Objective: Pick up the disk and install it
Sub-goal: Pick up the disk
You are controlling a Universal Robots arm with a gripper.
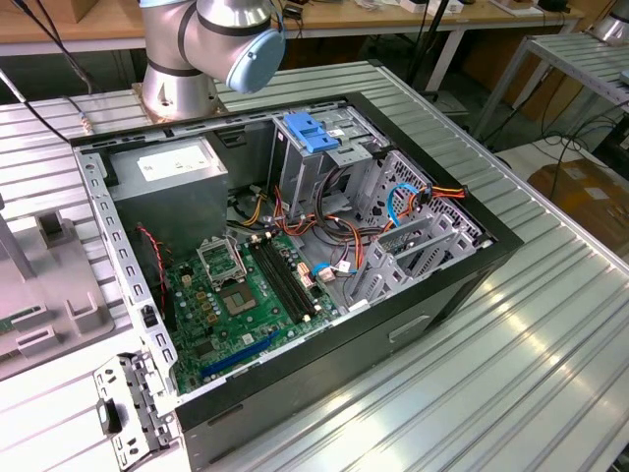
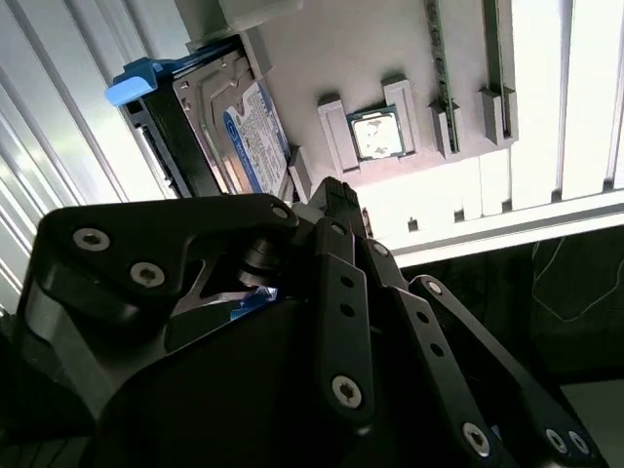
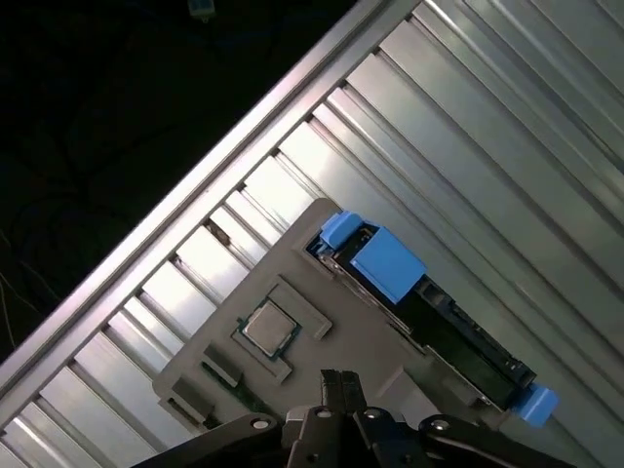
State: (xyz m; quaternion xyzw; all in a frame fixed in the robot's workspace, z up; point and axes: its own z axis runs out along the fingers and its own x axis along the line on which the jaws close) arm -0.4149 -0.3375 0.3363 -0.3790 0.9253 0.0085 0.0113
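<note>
Gripper (image 2: 336, 195), fingers together, hovers near disk (image 2: 239, 127) in grey holder (image 2: 361, 49).

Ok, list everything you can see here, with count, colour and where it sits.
disk: one, silver with blue rails, on edge in the holder
holder: one, grey, on the table
processor chip: one, silver, in the holder beside the disk
computer case: one, black, open, on the table
motherboard: one, green, inside the case
power supply: one, grey, inside the case
bracket: one, blue, inside the case, far end
table: one, silver, ribbed
gripper: one, black, shut, empty, above the holder
arm: one, silver, behind the case
</note>
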